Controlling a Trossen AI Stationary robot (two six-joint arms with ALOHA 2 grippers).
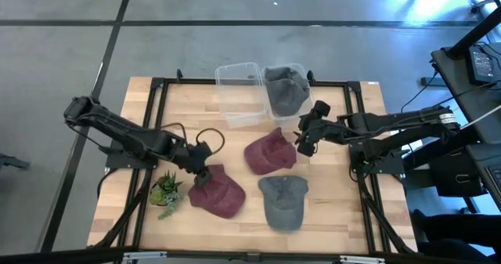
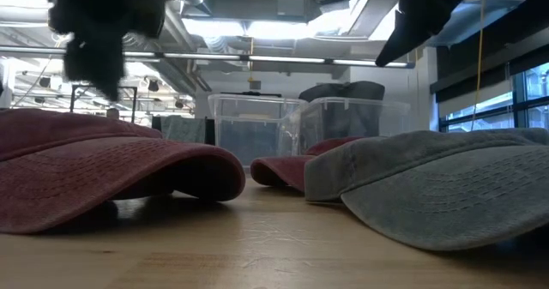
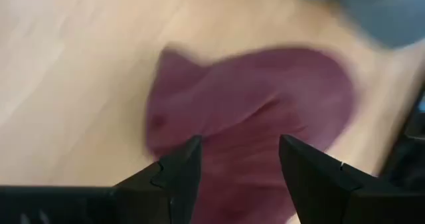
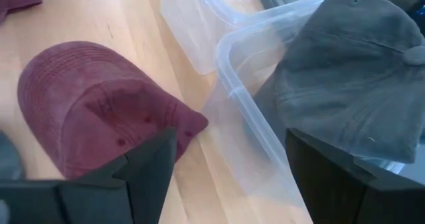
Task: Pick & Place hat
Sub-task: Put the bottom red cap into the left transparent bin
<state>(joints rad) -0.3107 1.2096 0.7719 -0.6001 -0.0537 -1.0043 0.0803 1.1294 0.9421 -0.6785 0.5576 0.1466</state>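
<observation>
Two maroon caps and one grey cap lie on the wooden table. My left gripper (image 1: 200, 170) (image 3: 239, 159) is open. It hovers just above the near-left maroon cap (image 1: 219, 190) (image 3: 252, 111) (image 2: 103, 165), at its left end, without touching it. My right gripper (image 1: 305, 143) (image 4: 232, 159) is open. It hangs in the air beside the right edge of the middle maroon cap (image 1: 270, 153) (image 4: 99, 117). The grey cap (image 1: 283, 201) (image 2: 446, 182) rests flat near the near edge. Another grey cap (image 1: 286, 90) (image 4: 352, 71) lies inside the right clear bin.
Two clear plastic bins stand at the far edge. The left bin (image 1: 239, 93) holds nothing, and the right bin's rim (image 4: 246, 98) is close to my right gripper. A small potted plant (image 1: 166, 192) stands left of the near-left maroon cap. A black frame borders the table.
</observation>
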